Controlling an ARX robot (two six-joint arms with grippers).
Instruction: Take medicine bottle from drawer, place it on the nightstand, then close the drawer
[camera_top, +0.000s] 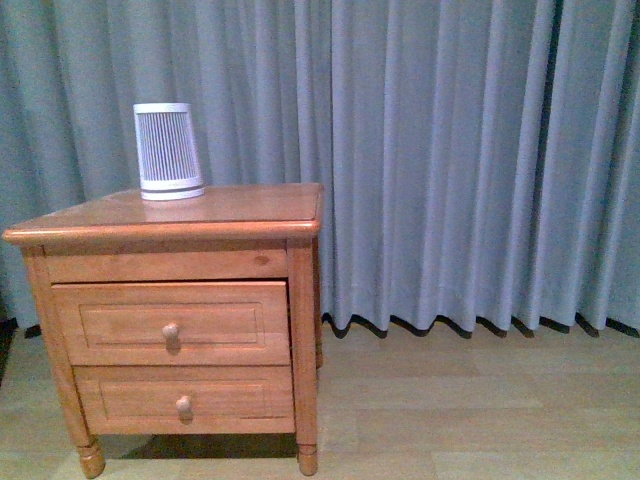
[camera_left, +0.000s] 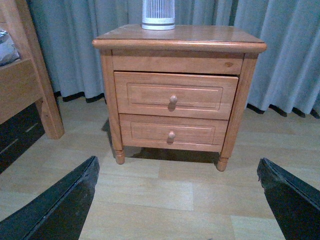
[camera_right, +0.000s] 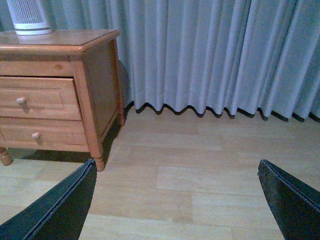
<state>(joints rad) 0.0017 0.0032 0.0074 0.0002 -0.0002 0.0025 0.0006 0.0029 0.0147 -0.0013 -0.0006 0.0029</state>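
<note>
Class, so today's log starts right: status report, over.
Left gripper, right gripper open, empty. Drawer shut or nearly; medicine bottle unseen. Ribbed cylinder on nightstand top, clear of drawer.

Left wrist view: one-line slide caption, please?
Open left claw faces the nightstand and its upper drawer; ribbed cylinder on top.

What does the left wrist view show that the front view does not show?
Only the left wrist view: the bed frame post and the left gripper, fingers wide apart. Only the front view: the top of the ribbed cylinder and a wide stretch of curtain beside the nightstand. Both: the nightstand, its two knobbed drawers, the floor; no medicine bottle visible.
</note>
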